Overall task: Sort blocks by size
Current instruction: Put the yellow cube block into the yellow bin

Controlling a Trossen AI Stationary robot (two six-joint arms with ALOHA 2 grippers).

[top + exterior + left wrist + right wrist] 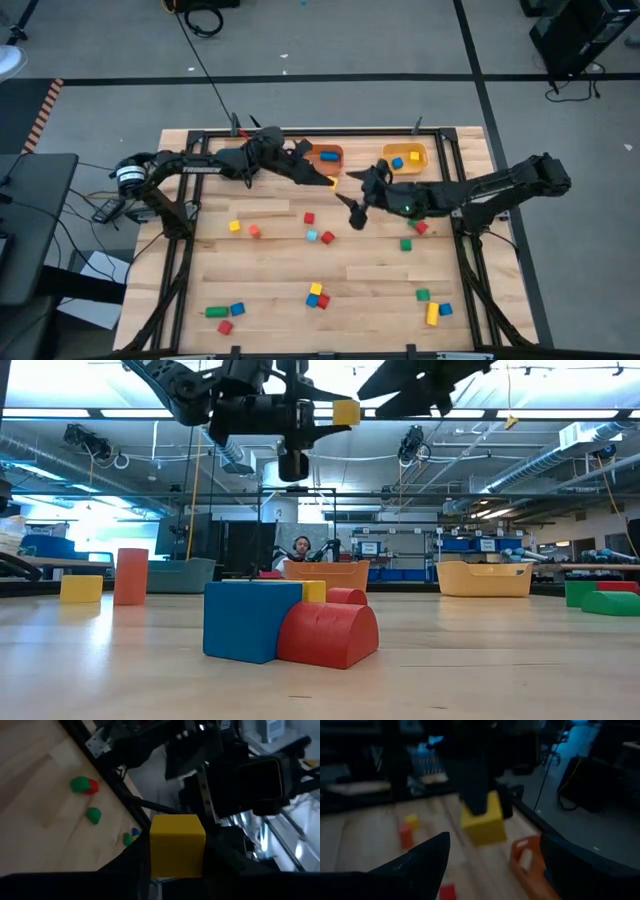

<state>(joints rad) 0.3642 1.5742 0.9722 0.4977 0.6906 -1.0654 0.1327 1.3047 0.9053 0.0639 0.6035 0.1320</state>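
My left gripper (320, 177) reaches from the table's left to a spot just in front of the orange bin (326, 155), shut on a yellow cube (331, 181) held high above the table (346, 412). My right gripper (351, 210) hangs open close by, a little nearer and to the right, its fingers facing the cube (482, 822) without touching it. Other blocks lie scattered on the table: a red one (309, 217), a light blue one (313, 235), a green one (407, 243) and a yellow bar (432, 313). My left gripper pinches the yellow cube by two opposite sides (156, 851) between its two fingers. The fingers run about level, coming from the table's left. The cube is lifted clear of the table, with its free faces showing past the fingertips.
A yellow bin (405, 158) with a blue and a yellow block inside stands to the right of the orange bin at the far edge. A black frame (180, 260) runs along the table's sides. More blocks lie in clusters near the front edge (318, 296) (225, 313).
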